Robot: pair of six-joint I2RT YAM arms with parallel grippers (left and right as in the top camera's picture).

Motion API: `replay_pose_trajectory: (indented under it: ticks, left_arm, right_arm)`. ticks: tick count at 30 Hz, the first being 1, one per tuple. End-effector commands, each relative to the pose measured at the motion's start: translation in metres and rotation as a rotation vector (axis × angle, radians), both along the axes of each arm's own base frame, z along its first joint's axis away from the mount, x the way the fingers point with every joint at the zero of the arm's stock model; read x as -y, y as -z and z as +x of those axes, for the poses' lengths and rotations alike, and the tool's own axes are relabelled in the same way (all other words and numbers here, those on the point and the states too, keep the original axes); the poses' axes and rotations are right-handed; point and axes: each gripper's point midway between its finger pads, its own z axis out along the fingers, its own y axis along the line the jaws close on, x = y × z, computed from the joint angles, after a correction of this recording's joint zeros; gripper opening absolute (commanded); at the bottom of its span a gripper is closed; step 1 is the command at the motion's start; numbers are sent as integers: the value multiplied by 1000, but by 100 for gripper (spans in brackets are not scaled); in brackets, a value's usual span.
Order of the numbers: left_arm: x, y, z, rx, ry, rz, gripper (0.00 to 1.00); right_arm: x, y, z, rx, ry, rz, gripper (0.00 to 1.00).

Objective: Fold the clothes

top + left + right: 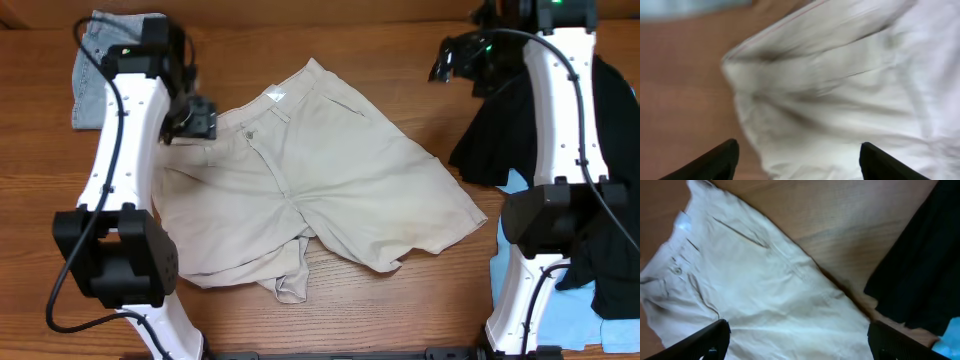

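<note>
The pale beige shorts (320,180) lie spread on the wooden table, waistband toward the upper left, one leg hem bunched at the bottom. My left gripper (197,122) hangs over the waistband's left end; its wrist view shows the beige cloth (840,100) between wide-open fingers (797,162). My right gripper (455,62) is open and high at the upper right, apart from the shorts, which show in its wrist view (755,290) between its fingers (797,340). A black garment (505,130) lies at the right, also in the right wrist view (920,270).
Pale-blue denim shorts (95,60) lie folded at the upper left. Light-blue cloth (600,315) lies at the lower right under the black garment. The arm bases stand at the lower left (120,260) and lower right (545,220).
</note>
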Motion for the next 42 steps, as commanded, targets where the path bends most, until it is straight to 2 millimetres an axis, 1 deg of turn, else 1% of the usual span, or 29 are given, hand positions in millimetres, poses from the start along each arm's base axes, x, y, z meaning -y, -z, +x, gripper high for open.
replay_pose_trajectory:
  ticks: [1, 3, 6, 8, 10, 12, 14, 15, 17, 20, 23, 26, 28, 29, 30, 33, 36, 39, 42]
  left_arm:
    - [63, -24, 15, 82, 274, -108, 84]
    - [94, -26, 16, 107, 415, -113, 88]
    - [137, -21, 12, 112, 615, -92, 89]
    - [164, -9, 5, 88, 734, -81, 89]
    - [182, 4, -3, 51, 806, -76, 88]
    - [198, 21, -12, -3, 871, -74, 87]
    - [214, 39, -24, -63, 938, -70, 81]
    - [222, 47, -30, -90, 969, -68, 80]
    - [238, 60, -42, -129, 1033, -63, 80]
    - [261, 77, -58, -170, 1117, -54, 83]
    - [274, 90, -69, -201, 1168, -10, 84]
    - [286, 100, -75, -209, 1196, 1, 86]
    - [295, 105, -74, -194, 1170, -3, 90]
    - [299, 107, -73, -182, 1150, -6, 95]
    - [304, 110, -70, -168, 1121, -12, 100]
    - [315, 122, -65, -147, 1043, -39, 100]
    - [316, 133, -66, -162, 1036, -42, 100]
    - [316, 143, -65, -175, 1035, -37, 100]
    - [318, 146, -59, -152, 1033, -30, 100]
  right_arm:
    - [4, 21, -5, -70, 53, -22, 89]
    - [2, 34, -5, -92, 70, -20, 89]
    - [0, 45, -1, -96, 94, -15, 88]
    - [0, 45, 4, -79, 108, -12, 88]
    - [2, 41, 9, -52, 115, -10, 88]
    - [5, 32, 11, -20, 123, -6, 88]
    - [11, 20, 11, 11, 133, -5, 88]
    - [15, 13, 10, 28, 143, -10, 89]
    - [29, -3, 8, 66, 166, -26, 89]
    - [51, -28, 3, 125, 214, -42, 93]
    - [72, -53, -5, 188, 244, -50, 95]
    - [91, -74, -14, 238, 286, -57, 96]
    - [102, -83, -19, 261, 298, -66, 96]
    - [106, -87, -22, 268, 304, -69, 96]
    - [110, -89, -24, 270, 314, -71, 96]
    - [117, -89, -28, 263, 331, -74, 96]
    - [119, -88, -30, 256, 332, -77, 96]
    - [120, -89, -28, 267, 332, -77, 96]
    - [121, -92, -23, 289, 333, -78, 96]
